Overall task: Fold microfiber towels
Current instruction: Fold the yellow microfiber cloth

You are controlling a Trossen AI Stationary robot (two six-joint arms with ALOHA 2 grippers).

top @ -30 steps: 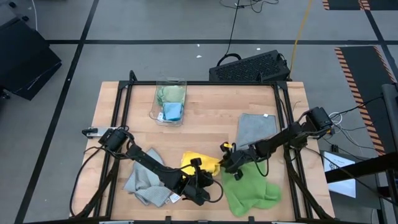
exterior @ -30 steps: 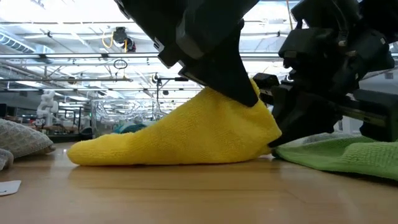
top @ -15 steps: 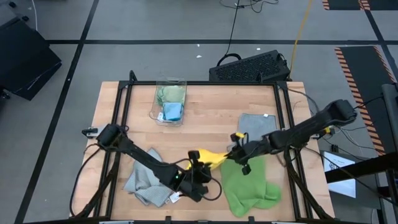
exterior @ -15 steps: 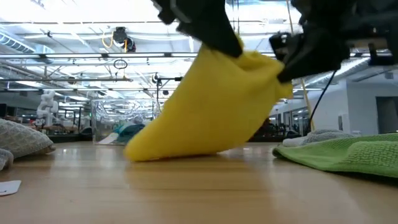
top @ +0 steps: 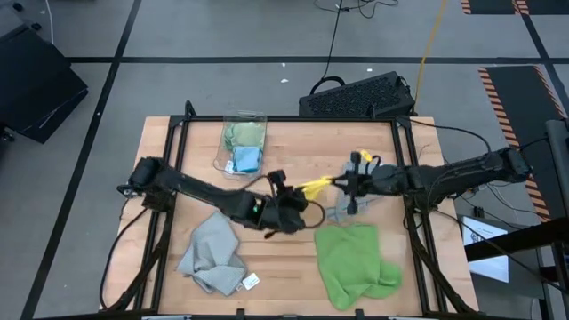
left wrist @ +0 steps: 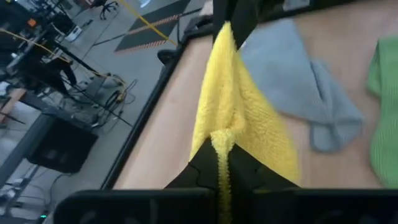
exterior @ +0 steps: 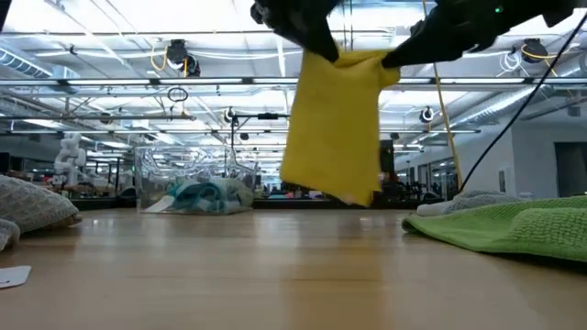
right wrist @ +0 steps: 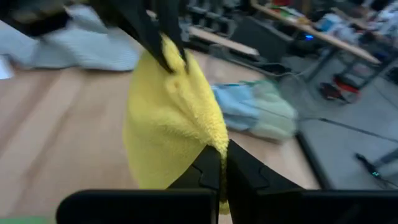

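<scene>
The yellow towel (exterior: pixel 335 124) hangs above the table's middle, stretched between my two grippers; it also shows in the high view (top: pixel 316 185). My left gripper (top: pixel 300 196) is shut on its left upper corner. My right gripper (top: pixel 342 183) is shut on its right upper corner. One grey towel (top: pixel 212 256) lies crumpled near the table's near left. The other grey towel (top: pixel 360 191) lies under my right arm. The bright green towel (top: pixel 356 267) lies at the near right. The pale green and light blue cloths lie in the clear bin (top: pixel 243 144). My left gripper pinches the yellow towel's upper left corner (left wrist: pixel 222 138) between its two fingers, the cloth bunched there into a fold. The towel hangs below it, clear of the table. My right gripper pinches the towel's upper right corner (right wrist: pixel 216 142) between its two fingers. The top edge (exterior: pixel 353 60) runs between the two grippers, and the towel hangs clear of the table.
The clear bin stands at the table's far left of middle. A dark keyboard-like case (top: pixel 360 96) sits beyond the far edge. A white tag (top: pixel 250 282) lies by the near-left grey towel. Bare wood (top: pixel 293 142) shows between the bin and the far grey towel.
Both grippers have risen and gone toward the table's far edge, still shut on the yellow towel. The towel, which lay heaped on the table, has been lifted clear and now hangs spread between them.
</scene>
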